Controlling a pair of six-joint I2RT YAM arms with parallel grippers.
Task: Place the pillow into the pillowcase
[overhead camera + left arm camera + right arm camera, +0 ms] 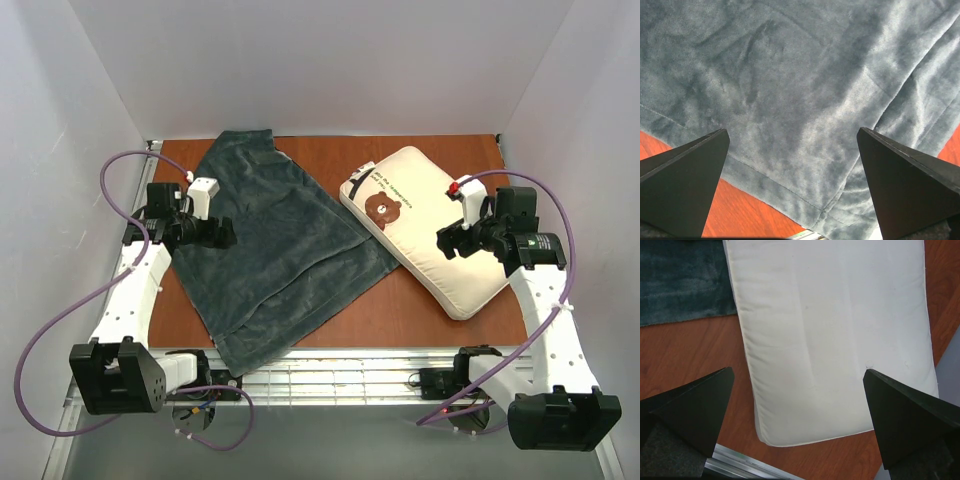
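Note:
The dark grey-teal plush pillowcase [275,250] lies flat and slanted across the left half of the table; it fills the left wrist view [800,85]. To its right the cream-white pillow [430,235] lies slanted, its brown bear face toward the far left corner. Its plain near end shows in the right wrist view [835,335]. My left gripper [212,233] hangs open above the pillowcase's left edge [792,135], holding nothing. Over the pillow's right side, my right gripper [455,240] is open too [799,375], nothing between its fingers.
The red-brown tabletop [420,310] shows around both things. White walls close in the left, back and right sides. A metal rail [340,378] runs along the near edge between the arm bases. A corner of the pillowcase [680,285] lies left of the pillow.

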